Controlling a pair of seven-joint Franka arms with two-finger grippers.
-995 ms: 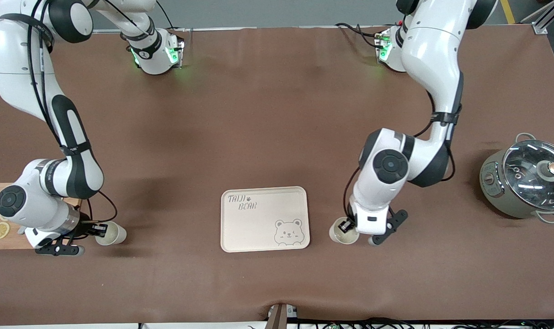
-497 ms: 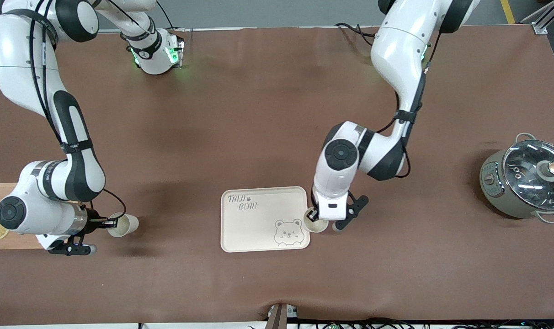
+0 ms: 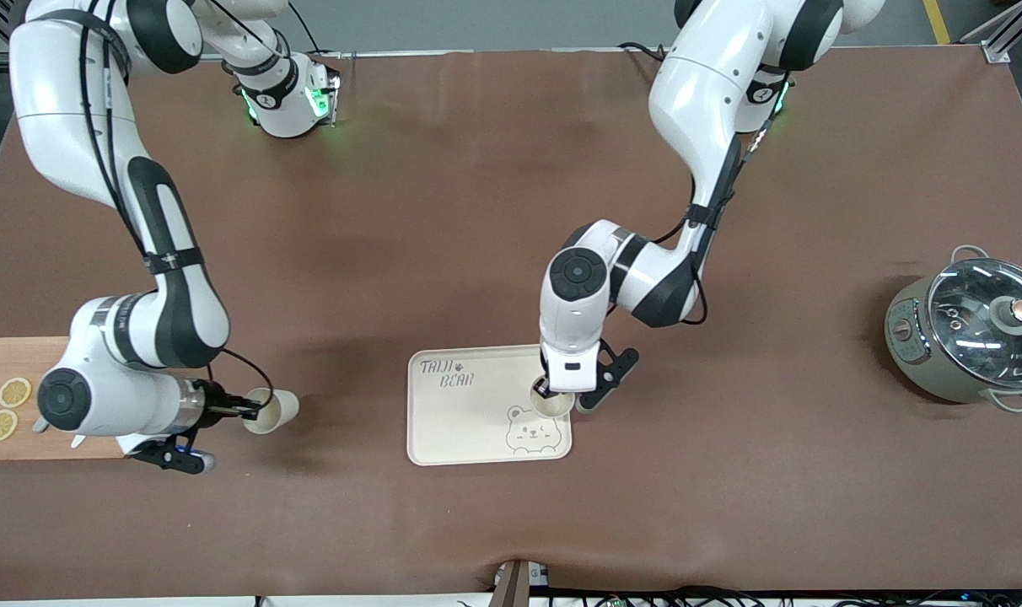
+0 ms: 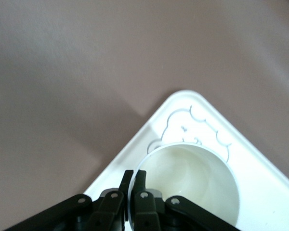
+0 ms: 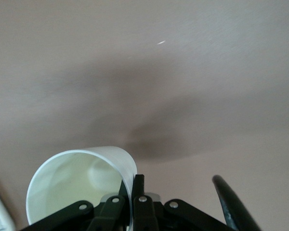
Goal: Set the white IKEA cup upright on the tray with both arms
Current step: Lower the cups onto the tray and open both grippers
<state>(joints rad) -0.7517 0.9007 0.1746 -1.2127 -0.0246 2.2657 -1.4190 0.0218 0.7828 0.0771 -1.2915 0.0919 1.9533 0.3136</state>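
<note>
The cream tray (image 3: pixel 452 421) with a bear drawing lies on the brown table. My left gripper (image 3: pixel 545 389) is shut on the rim of a white cup (image 3: pixel 553 405), mouth up, over the tray's edge toward the left arm's end, beside the bear face. In the left wrist view the fingers (image 4: pixel 133 175) pinch the cup's (image 4: pixel 192 183) wall above the tray (image 4: pixel 260 159). My right gripper (image 3: pixel 245 410) is shut on a second white cup (image 3: pixel 277 410), held tilted on its side over bare table between the cutting board and the tray. The right wrist view shows that cup (image 5: pixel 77 187) pinched at its rim by the gripper (image 5: pixel 131 183).
A wooden cutting board (image 3: pixel 5 354) with two lemon slices (image 3: pixel 13 392) lies at the right arm's end of the table. A grey pot with a glass lid (image 3: pixel 975 337) stands at the left arm's end.
The left arm carried its cup from the table beside the tray to over the tray. The right arm moved its cup away from the cutting board toward the tray.
</note>
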